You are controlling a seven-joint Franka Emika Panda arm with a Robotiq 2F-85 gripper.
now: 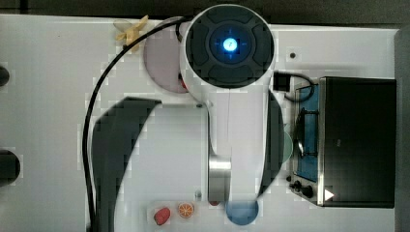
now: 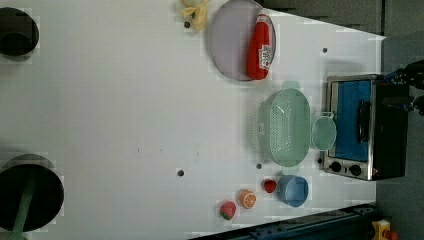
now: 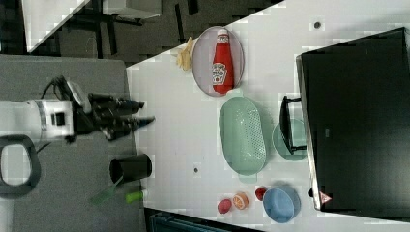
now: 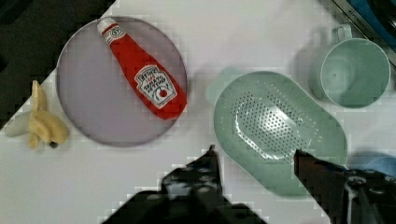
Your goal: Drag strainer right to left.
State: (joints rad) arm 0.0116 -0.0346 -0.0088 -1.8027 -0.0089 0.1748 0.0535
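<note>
Strainer sits beside the mug, open claw above, empty.

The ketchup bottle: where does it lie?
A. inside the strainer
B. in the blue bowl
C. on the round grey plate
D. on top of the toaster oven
C. The red ketchup bottle lies on its side on the round grey plate, apart from the strainer.
</note>
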